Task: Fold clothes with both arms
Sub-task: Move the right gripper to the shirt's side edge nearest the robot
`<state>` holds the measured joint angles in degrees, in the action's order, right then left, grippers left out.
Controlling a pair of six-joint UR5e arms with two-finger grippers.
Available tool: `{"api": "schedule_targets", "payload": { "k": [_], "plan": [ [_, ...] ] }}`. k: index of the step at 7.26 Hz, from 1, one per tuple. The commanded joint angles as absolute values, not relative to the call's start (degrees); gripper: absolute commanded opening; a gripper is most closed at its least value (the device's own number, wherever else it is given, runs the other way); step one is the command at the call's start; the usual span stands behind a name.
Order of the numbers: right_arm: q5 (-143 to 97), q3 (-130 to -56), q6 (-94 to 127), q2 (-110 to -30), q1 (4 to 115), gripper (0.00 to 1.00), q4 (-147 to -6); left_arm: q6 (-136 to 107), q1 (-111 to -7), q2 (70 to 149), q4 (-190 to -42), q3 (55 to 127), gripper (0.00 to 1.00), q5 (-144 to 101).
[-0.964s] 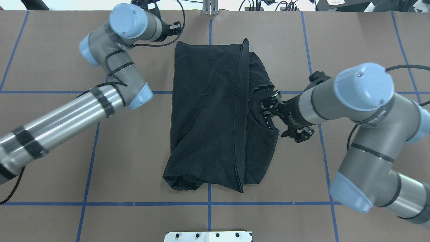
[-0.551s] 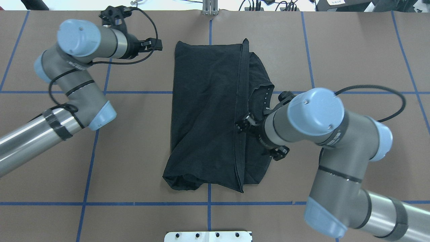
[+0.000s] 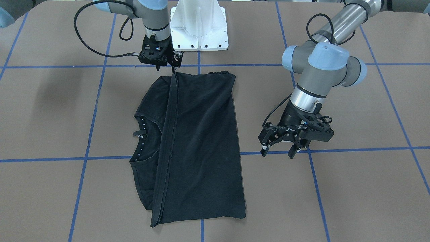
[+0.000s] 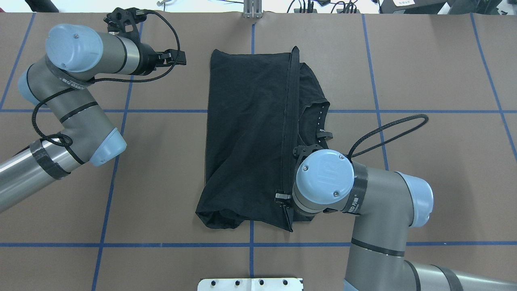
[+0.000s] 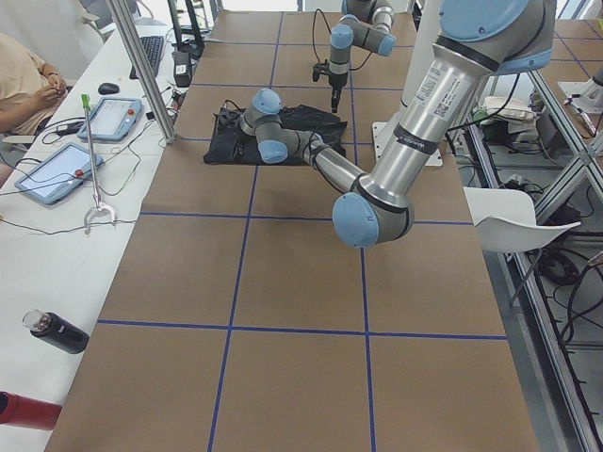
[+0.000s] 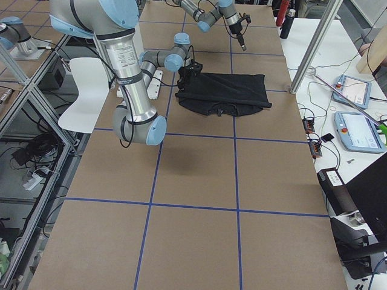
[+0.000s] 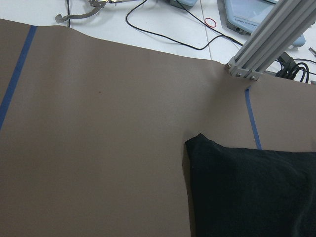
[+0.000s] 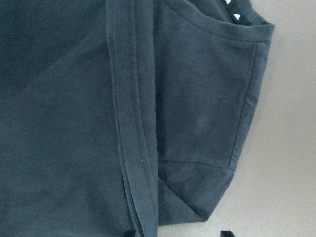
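T-shirt [image 4: 246, 133]: mid-table [image 4: 424, 60], folded once lengthwise, collar [image 3: 142, 134] exposed on the right.
step: second fold setup, I'd say; you need both ends of the hem [image 4: 288, 133] gripped next.
right gripper [image 3: 174, 66]: above the hem's near end; open, not clamped yet.
left gripper [image 3: 278, 152]: fingers spread, empty, off the far-left corner.

One T-shirt [image 4: 246, 133] (apparently folded), two arms [image 4: 76, 113]

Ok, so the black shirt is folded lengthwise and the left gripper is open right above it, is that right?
Not quite. The T-shirt is folded lengthwise and the left gripper is open, but it is beside the T-shirt, above bare table, as the front-facing view shows.
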<state>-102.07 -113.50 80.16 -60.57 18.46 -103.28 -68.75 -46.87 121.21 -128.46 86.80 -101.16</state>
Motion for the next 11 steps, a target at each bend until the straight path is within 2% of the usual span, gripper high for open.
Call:
{"api": "schedule_targets", "payload": {
  "k": [1, 3, 5, 6, 7, 8, 9, 11],
  "plan": [
    [-101.3, -112.8, 68.1, -59.9, 16.9, 0.66, -105.1, -68.9, -46.9, 121.1, -128.1, 87.0, 0.99, -101.2],
    [-100.1, -105.4, 64.9, -54.6, 16.3, 0.66, -105.0, -69.3, -46.9, 120.9, -128.1, 87.0, 0.99, -101.2],
    [-99.5, -104.3, 63.4, -55.0, 15.5, 0.65, -105.0, -69.4, -46.8, 120.3, -128.2, 87.0, 0.99, -101.0],
    [-99.0, -104.0, 63.1, -54.9, 15.1, 0.6, -105.0, -69.4, -46.8, 120.2, -128.2, 87.0, 0.99, -101.0],
    [-98.9, -103.7, 63.1, -55.0, 14.9, 0.31, -104.9, -69.4, -46.8, 120.1, -128.2, 86.9, 0.99, -100.9],
    [-98.9, -103.5, 63.1, -55.1, 14.8, 0.2, -104.9, -69.4, -46.8, 120.1, -128.2, 87.0, 0.99, -100.9],
    [-98.9, -103.5, 63.1, -55.1, 14.7, 0.01, -104.9, -69.5, -46.8, 120.1, -128.2, 86.9, 0.99, -100.9],
    [-99.3, -103.5, 62.8, -55.2, 15.4, 0.0, -104.9, -69.4, -46.8, 120.1, -128.2, 86.9, 0.99, -100.9]
  ]
}}
